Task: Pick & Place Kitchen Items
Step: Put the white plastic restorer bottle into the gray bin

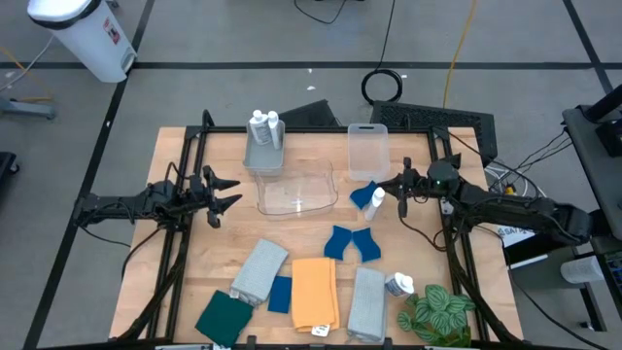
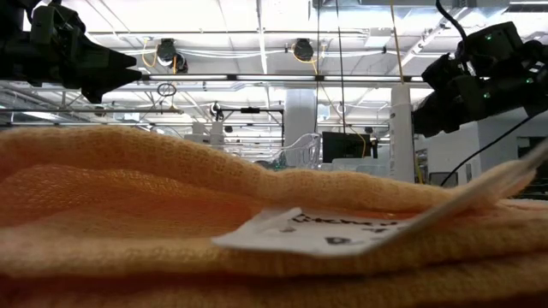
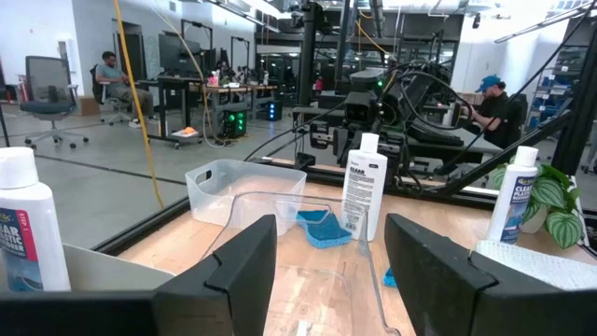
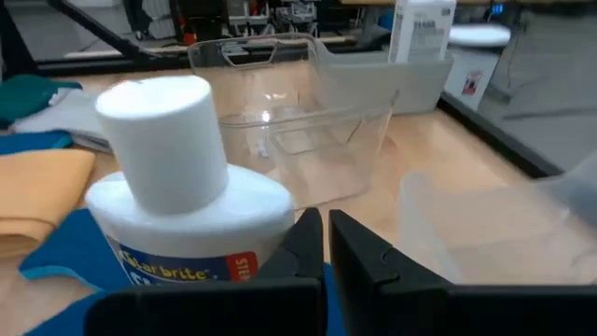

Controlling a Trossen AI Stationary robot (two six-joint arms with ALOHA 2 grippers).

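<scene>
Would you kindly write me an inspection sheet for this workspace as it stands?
Surface: wooden table, bare at its left.
Job's things: two white bottles in the grey bin; one bottle beside a blue sponge; one bottle by the plant; two sponges mid-table; grey, orange, blue and dark green cloths along the near edge.
Clutter: two clear bins; leafy plant.
Grippers: left gripper open, empty, left of the middle clear bin; right gripper shut, beside the bottle by the sponge.
Cables: coil on the floor behind.
Surroundings: white trash can; seated people in the room beyond.
</scene>
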